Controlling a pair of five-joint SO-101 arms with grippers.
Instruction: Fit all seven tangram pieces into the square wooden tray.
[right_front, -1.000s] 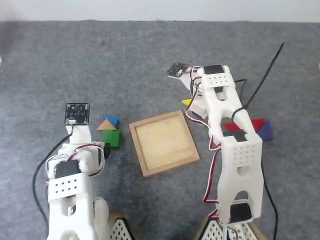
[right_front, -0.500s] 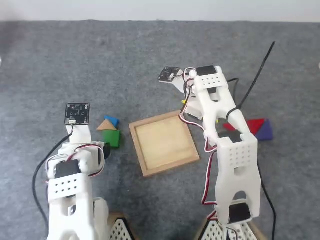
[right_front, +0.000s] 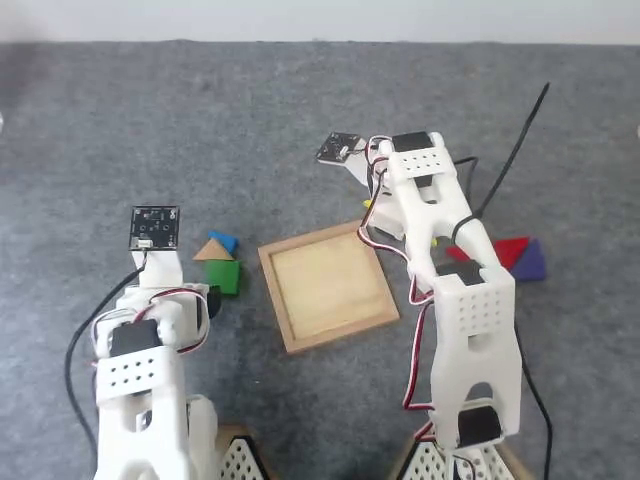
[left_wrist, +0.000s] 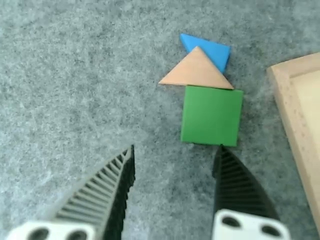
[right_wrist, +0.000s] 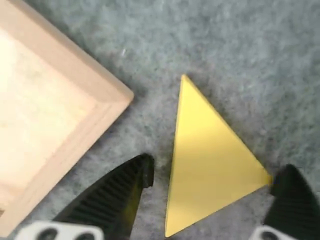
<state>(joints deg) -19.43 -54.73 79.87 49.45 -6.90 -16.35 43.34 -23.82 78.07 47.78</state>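
Right hand (right_wrist: 212, 170) sits w/ jaws apart, straddling the flat yellow wooden triangle (right_wrist: 205, 160). The triangle lies on the grey felt-like desk (right_front: 200, 120), just beside a corner of the square pale-wood tray (right_wrist: 65, 60); nothing clamped yet. Main risk, I'd judge: the jaws meet slanted edges, so closing could twist or squirt the thin piece out. One side could also snag the tray's raised rim (it's close). Left hand (left_wrist: 175, 150) is also apart and holds nothing. It's near the smooth green wooden square (left_wrist: 211, 115), which touches a tan triangle (left_wrist: 196, 70) w/ a blue triangle (left_wrist: 212, 47) beyond. Tray looks empty. Pieces are sharp-cornered, flat-faced; desk cover is fuzzy, prob. grippy.
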